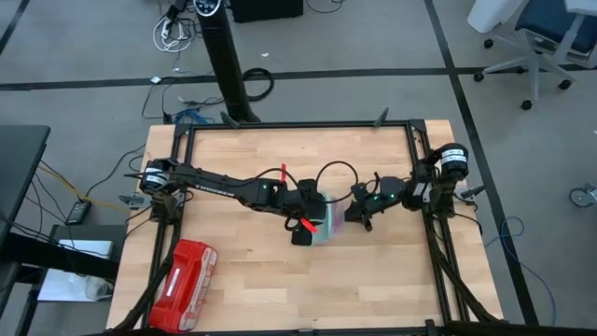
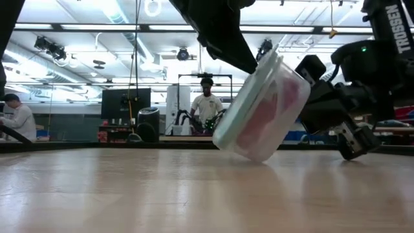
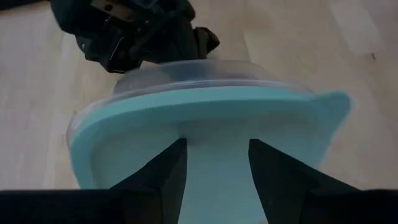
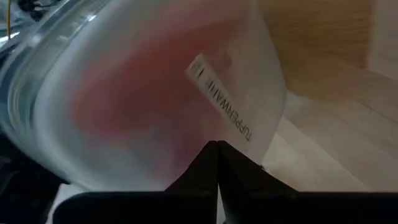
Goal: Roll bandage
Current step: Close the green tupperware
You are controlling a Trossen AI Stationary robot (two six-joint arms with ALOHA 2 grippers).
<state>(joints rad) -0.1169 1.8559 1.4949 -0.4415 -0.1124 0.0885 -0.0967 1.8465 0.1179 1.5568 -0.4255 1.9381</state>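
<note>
A clear plastic container point(image 2: 262, 110) with a teal lid point(image 3: 205, 118) stands tilted at the table's middle. The dusky pink-red bandage point(image 4: 137, 93) shows blurred through its clear wall, lying inside. My left gripper point(image 3: 216, 149) is open and comes from the table's left onto the lid. My right gripper point(image 4: 216, 149) is shut and comes from the table's right, with its tip at the container's clear underside. In the high view the container point(image 1: 328, 226) sits between the two grippers. My left gripper lays its two spread fingertips point(image 3: 177, 152) on the lid's flat face point(image 3: 214, 134), close to the raised rim, slanting down from the left. Nothing is pinched between them that I can see. The container leans, its lower edge point(image 2: 259, 157) at the table. My right gripper points its shut fingertips point(image 4: 208, 155) nearly level from the right at the container's clear bottom wall point(image 4: 236, 118). Whether they touch the wall I cannot tell.
A glossy red plastic case point(image 1: 184, 285) lies near the table's front left corner. Black frame rails point(image 1: 298, 126) run along the far and side edges. Bare wood lies in front of the container. People stand in the room beyond the table.
</note>
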